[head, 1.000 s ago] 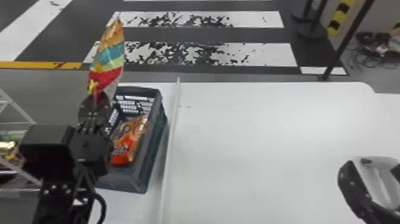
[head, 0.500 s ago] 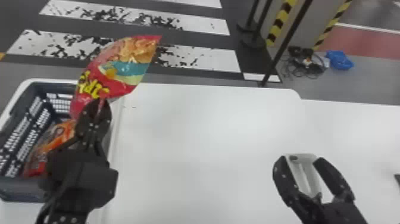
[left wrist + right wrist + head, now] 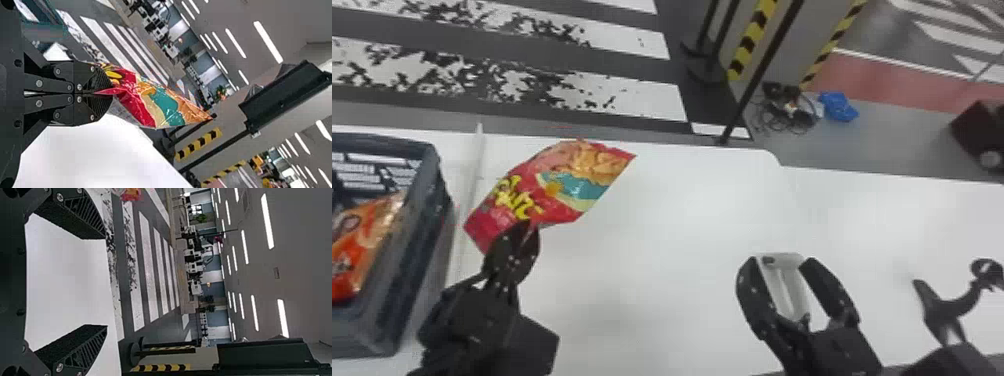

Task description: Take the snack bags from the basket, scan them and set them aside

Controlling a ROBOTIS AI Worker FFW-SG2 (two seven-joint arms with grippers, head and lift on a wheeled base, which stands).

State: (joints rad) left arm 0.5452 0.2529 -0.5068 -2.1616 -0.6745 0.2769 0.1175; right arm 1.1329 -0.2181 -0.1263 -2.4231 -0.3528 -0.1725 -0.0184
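While our left gripper (image 3: 524, 229) pinches 1 red snack bag (image 3: 562, 187) by its end, above the table (image 3: 652, 280) beside the basket (image 3: 427, 220), our right gripper (image 3: 782, 260) keeps 2 fingers spread; we should present the code uncreased, gripping firmly.

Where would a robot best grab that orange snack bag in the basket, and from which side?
Probably from above: the basket has walls rising beside the orange snack bag, which would likely block a sideways approach. I'd pinch the far end, which lies near the right wall and seems flatter than the middle.
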